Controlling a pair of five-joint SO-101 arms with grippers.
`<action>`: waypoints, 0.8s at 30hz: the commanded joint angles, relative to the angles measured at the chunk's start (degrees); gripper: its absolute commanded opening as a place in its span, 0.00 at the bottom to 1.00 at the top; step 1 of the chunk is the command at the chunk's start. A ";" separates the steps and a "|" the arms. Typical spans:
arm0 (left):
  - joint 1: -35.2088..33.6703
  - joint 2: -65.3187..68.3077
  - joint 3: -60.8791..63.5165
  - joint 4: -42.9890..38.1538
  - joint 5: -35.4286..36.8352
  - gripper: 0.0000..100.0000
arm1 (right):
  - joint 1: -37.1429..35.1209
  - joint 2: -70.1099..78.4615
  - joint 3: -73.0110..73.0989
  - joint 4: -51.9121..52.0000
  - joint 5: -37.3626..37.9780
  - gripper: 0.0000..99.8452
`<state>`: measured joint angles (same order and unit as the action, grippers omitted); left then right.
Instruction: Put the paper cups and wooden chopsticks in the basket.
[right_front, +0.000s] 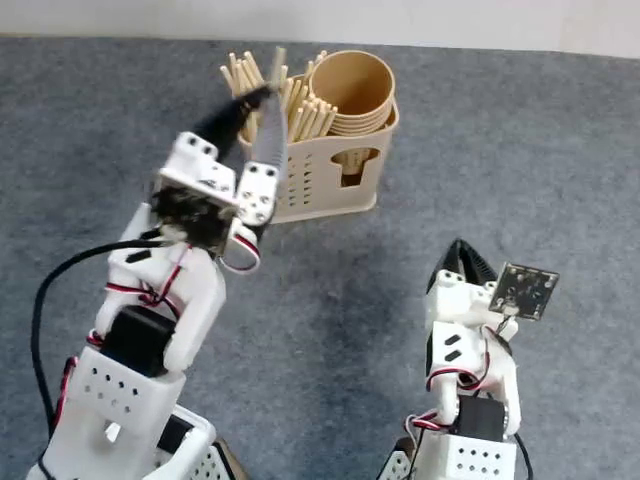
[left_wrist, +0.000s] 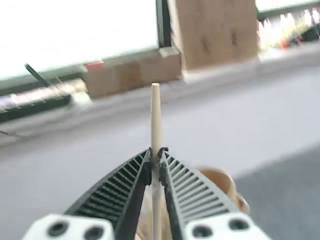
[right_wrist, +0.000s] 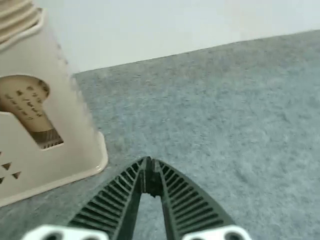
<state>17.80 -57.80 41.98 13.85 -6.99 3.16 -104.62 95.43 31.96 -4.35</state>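
Note:
A beige basket (right_front: 325, 175) stands at the back of the grey mat. Its right part holds stacked paper cups (right_front: 352, 92), its left part several wooden chopsticks (right_front: 305, 110). My left gripper (right_front: 265, 95) hangs over the basket's left part, shut on one wooden chopstick (left_wrist: 155, 125) that stands upright between the jaws, tip above them. My right gripper (right_front: 462, 247) rests low at the right front, shut with nothing in it, its tips (right_wrist: 149, 176) pointing past the basket's corner (right_wrist: 75, 155).
Grey carpet-like mat (right_front: 520, 160) covers the table, with open room right of the basket. A pale wall strip (right_front: 500, 20) runs along the back edge.

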 joint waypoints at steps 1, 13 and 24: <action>-3.21 -0.75 -3.56 -6.51 0.00 0.01 | -1.45 -0.66 1.80 -1.36 1.49 0.01; -3.56 -0.66 -3.38 -15.30 0.09 0.01 | -1.54 -0.66 2.15 -1.36 2.37 0.01; -8.48 11.91 -3.21 -19.69 11.25 0.01 | -2.15 -0.66 2.15 -1.36 2.37 0.01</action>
<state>11.65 -48.66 41.89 -2.33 0.22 2.46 -104.62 95.69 31.96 -2.95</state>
